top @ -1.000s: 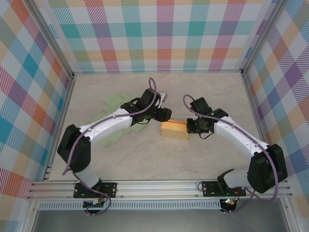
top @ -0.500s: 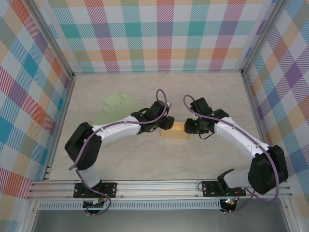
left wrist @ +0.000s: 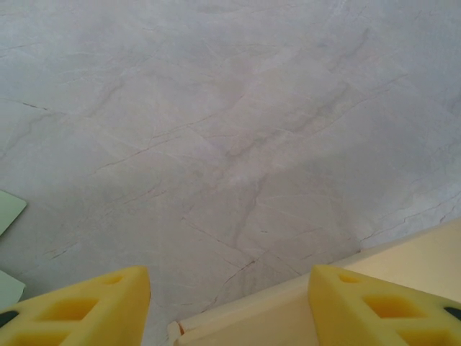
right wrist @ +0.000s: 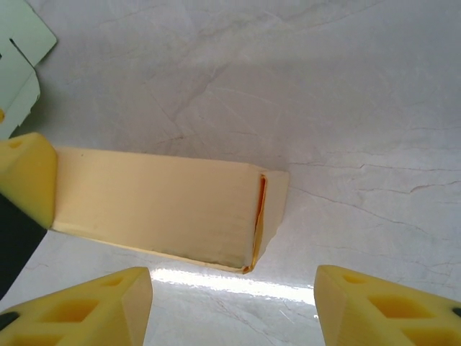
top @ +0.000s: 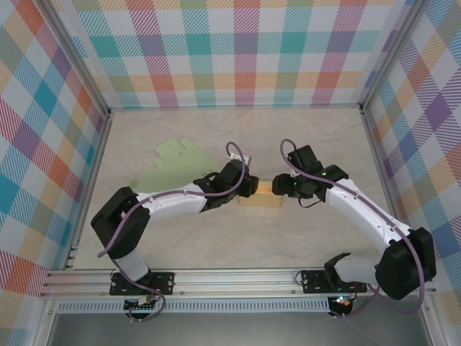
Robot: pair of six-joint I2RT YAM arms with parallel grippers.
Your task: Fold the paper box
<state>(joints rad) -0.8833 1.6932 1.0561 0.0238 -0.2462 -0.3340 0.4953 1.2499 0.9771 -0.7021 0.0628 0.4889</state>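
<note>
From above, the pale yellow folded paper box (top: pixel 261 196) lies on the grey marbled surface (top: pixel 302 144) between the left pincer (top: pixel 248 186) and the right pincer (top: pixel 278 185), probably so each can work one end. At the left wrist, the left pincer (left wrist: pixel 230 303) stands open, with the box (left wrist: pixel 410 252) edge just ahead of its fingers. At the right wrist, the right pincer (right wrist: pixel 234 303) gapes empty, and the box (right wrist: pixel 151 205) lies just beyond it, end flap slightly ajar.

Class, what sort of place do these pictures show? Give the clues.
Most likely a robot test cell, not a home: plaid panels wall in the table, the left arm and right arm are bolted to a metal rail, and a yellow paper box lies between them.
</note>
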